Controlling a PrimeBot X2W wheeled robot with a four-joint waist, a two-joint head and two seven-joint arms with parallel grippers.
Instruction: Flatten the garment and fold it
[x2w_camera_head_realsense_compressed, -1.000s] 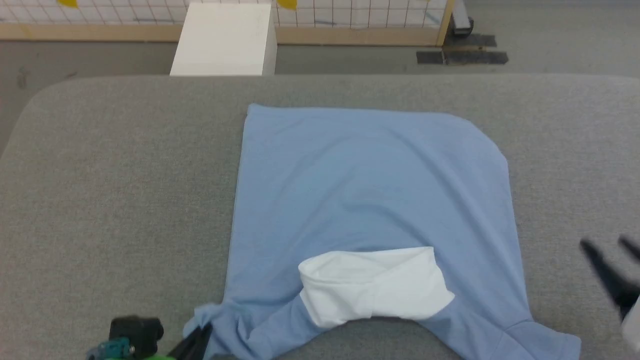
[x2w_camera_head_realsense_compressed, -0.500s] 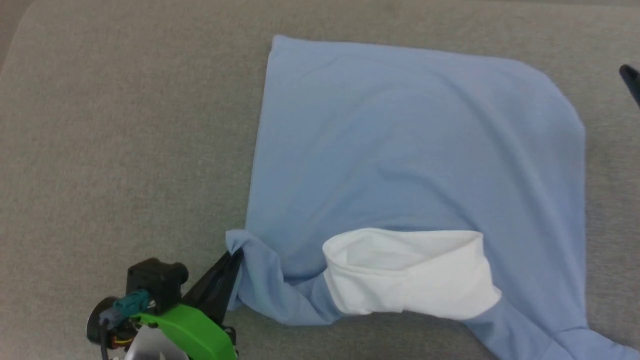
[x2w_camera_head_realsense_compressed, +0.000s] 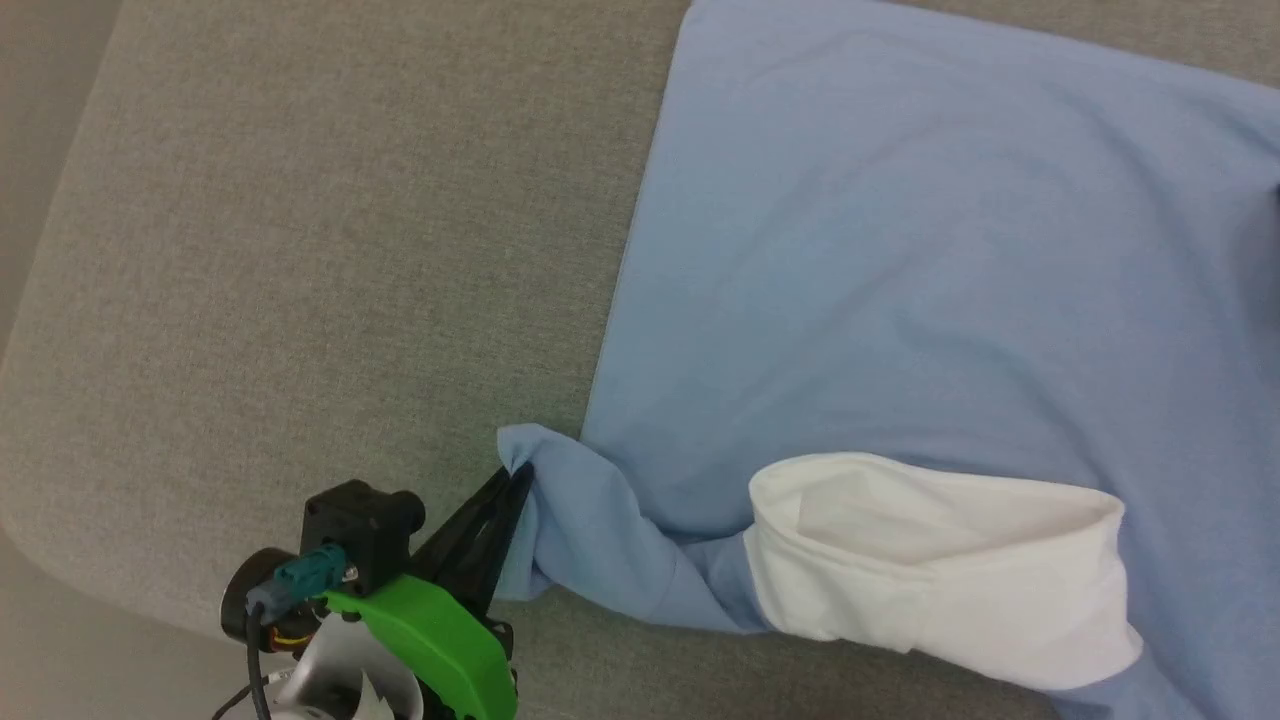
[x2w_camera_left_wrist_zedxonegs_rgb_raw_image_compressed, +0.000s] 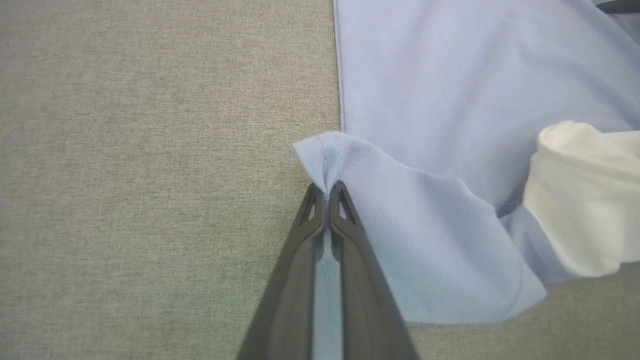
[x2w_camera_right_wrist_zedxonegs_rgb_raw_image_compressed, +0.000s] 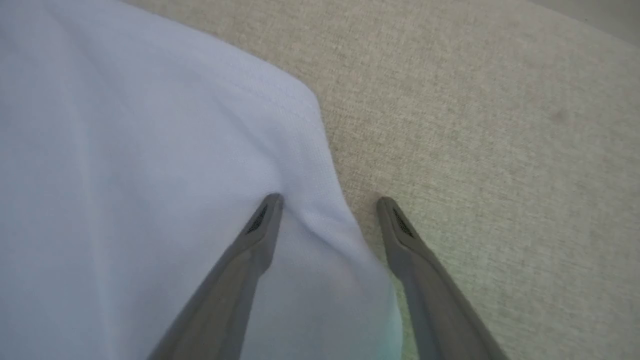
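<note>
- Garment (x2w_camera_head_realsense_compressed: 900, 250): soft cloth, lt blue, matt; a fine pitted knit is seen close up, w/ a stitched seam at the pinched edge.
- Collar part (x2w_camera_head_realsense_compressed: 930, 570): white cloth, smoother, matt.
- Work surface (x2w_camera_head_realsense_compressed: 300, 250): covered in grey woven fabric, coarse, flecked, matt.
- Left gripper (x2w_camera_left_wrist_zedxonegs_rgb_raw_image_compressed: 327, 186): fingers dark, matt, prob. plastic.
- Right gripper (x2w_camera_right_wrist_zedxonegs_rgb_raw_image_compressed: 329, 199): same finish is noted.
- Wrist cover (x2w_camera_head_realsense_compressed: 440, 650): green plastic, smooth, slight sheen.
- Camera block (x2w_camera_head_realsense_compressed: 360, 520): black, matt.
- Connector (x2w_camera_head_realsense_compressed: 300, 578): teal plastic.

most likely a robot lab or test space, though little of the room shows: a broad table (x2w_camera_head_realsense_compressed: 300, 250) with a rounded corner, covered in grey woven cloth, the garment (x2w_camera_head_realsense_compressed: 900, 250) spread on it, bare pale floor (x2w_camera_head_realsense_compressed: 40, 640) beyond its edge, and a green wrist shell (x2w_camera_head_realsense_compressed: 430, 640) with exposed cables.
</note>
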